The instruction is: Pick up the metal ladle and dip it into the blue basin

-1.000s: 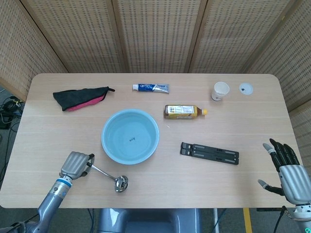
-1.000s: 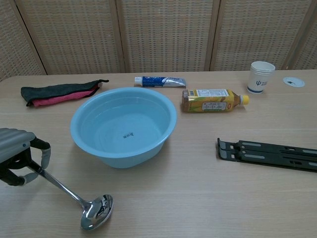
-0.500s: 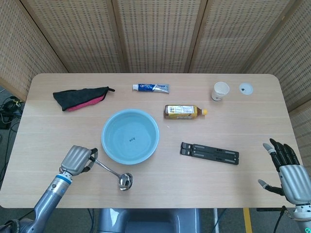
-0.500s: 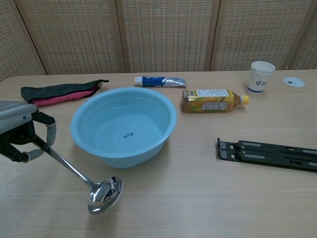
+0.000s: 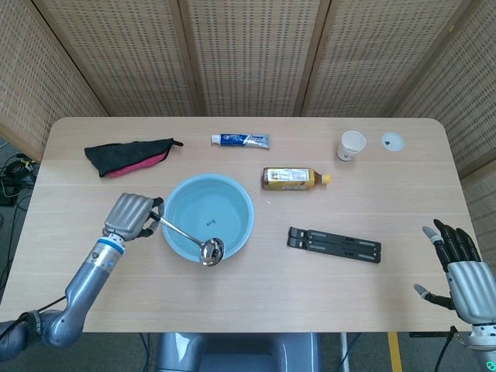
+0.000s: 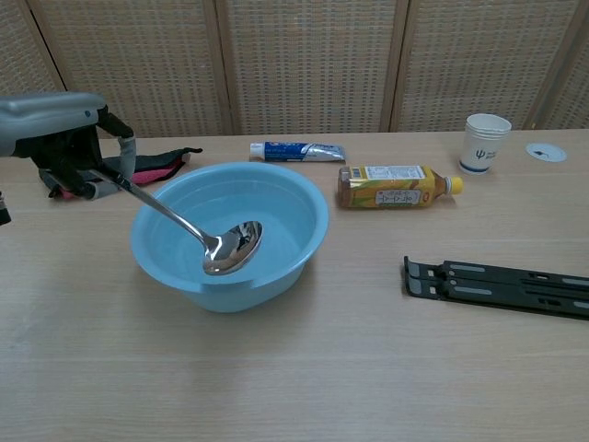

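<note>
Left hand [image 6: 69, 138]: you grip the metal ladle [image 6: 189, 226] by its handle, fingers wrapped around it.
Ladle: its bowl hangs over the blue basin [image 5: 182, 236], near the front rim, not yet dipped.
Right hand [image 5: 463, 277]: spread, holding nothing, well apart at the table edge.
Risk: lower too close to the front wall and you may tip or shove the basin.

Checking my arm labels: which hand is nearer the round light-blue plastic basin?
Left. The left hand sits just beside the round light-blue plastic basin, holding the metal ladle over it. The right hand is far across the table, near its front edge.
</note>
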`<control>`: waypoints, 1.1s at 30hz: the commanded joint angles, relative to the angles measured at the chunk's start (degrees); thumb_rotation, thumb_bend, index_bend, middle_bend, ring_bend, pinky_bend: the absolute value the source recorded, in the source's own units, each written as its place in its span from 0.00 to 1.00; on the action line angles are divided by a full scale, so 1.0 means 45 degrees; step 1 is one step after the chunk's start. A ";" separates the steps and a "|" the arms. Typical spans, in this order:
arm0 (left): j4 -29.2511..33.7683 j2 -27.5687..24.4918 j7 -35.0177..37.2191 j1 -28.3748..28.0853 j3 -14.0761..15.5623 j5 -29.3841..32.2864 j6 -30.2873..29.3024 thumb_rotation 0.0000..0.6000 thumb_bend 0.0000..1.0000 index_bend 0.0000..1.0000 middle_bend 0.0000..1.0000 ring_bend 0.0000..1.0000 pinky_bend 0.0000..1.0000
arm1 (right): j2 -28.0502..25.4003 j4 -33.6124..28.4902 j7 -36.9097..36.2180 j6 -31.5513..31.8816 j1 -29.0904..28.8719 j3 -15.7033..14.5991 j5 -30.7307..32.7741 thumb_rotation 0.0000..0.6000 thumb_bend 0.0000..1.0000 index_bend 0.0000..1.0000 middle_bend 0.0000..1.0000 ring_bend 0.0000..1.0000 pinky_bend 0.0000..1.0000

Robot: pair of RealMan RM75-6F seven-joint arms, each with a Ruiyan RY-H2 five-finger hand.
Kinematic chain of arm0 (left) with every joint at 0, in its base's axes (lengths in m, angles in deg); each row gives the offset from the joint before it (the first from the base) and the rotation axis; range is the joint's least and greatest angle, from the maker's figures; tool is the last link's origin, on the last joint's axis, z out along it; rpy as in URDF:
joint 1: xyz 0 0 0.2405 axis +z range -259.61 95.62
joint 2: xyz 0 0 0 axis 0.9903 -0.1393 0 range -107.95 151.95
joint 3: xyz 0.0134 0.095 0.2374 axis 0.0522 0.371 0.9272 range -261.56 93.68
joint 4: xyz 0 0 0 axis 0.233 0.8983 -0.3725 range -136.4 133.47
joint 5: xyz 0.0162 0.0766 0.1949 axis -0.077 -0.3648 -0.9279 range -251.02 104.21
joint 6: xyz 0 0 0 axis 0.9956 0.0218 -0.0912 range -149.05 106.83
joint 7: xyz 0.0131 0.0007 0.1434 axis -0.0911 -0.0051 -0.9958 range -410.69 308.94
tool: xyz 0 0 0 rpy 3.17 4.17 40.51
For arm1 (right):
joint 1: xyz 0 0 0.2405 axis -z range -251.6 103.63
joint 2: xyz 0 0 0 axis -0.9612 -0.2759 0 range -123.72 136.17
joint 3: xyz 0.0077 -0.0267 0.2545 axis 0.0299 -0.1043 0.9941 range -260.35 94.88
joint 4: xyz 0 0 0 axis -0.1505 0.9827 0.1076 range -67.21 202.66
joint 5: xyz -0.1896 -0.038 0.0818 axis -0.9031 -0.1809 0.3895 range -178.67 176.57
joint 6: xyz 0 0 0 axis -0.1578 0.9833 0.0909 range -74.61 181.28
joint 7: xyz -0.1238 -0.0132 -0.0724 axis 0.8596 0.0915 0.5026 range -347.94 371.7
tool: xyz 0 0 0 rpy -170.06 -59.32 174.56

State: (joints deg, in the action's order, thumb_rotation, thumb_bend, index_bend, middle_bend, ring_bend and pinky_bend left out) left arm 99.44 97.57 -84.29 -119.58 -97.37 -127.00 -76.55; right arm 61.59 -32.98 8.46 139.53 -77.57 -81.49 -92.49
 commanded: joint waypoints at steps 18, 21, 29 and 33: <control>-0.4349 0.3017 -0.3956 -0.4341 0.0262 0.5165 0.0315 1.00 0.76 0.89 0.98 0.96 1.00 | 0.0004 -0.0116 0.0126 -0.0284 -0.0100 0.0303 0.0743 1.00 0.00 0.00 0.00 0.00 0.00; -0.4605 0.3273 -0.4322 -0.4572 0.0359 0.5498 0.0106 1.00 0.76 0.89 0.98 0.96 1.00 | -0.0015 -0.0124 0.0057 -0.0287 -0.0107 0.0337 0.0788 1.00 0.00 0.00 0.00 0.00 0.00; -0.5226 0.3903 -0.5421 -0.5220 0.0671 0.6070 -0.0385 1.00 0.79 0.89 0.98 0.96 1.00 | -0.0099 -0.0094 -0.0283 -0.0421 -0.0147 0.0358 0.0862 1.00 0.00 0.00 0.00 0.00 0.00; -0.5364 0.4067 -0.5561 -0.5360 0.0705 0.6173 -0.0448 1.00 0.80 0.89 0.98 0.96 1.00 | -0.0185 -0.0053 -0.0518 -0.0428 -0.0154 0.0378 0.0862 1.00 0.00 0.00 0.00 0.00 0.00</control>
State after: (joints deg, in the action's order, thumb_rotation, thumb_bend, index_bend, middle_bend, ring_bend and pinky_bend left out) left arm 75.36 115.82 -109.27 -143.65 -94.22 -99.28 -78.51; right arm 60.79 -33.26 6.14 137.60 -78.26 -79.82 -88.63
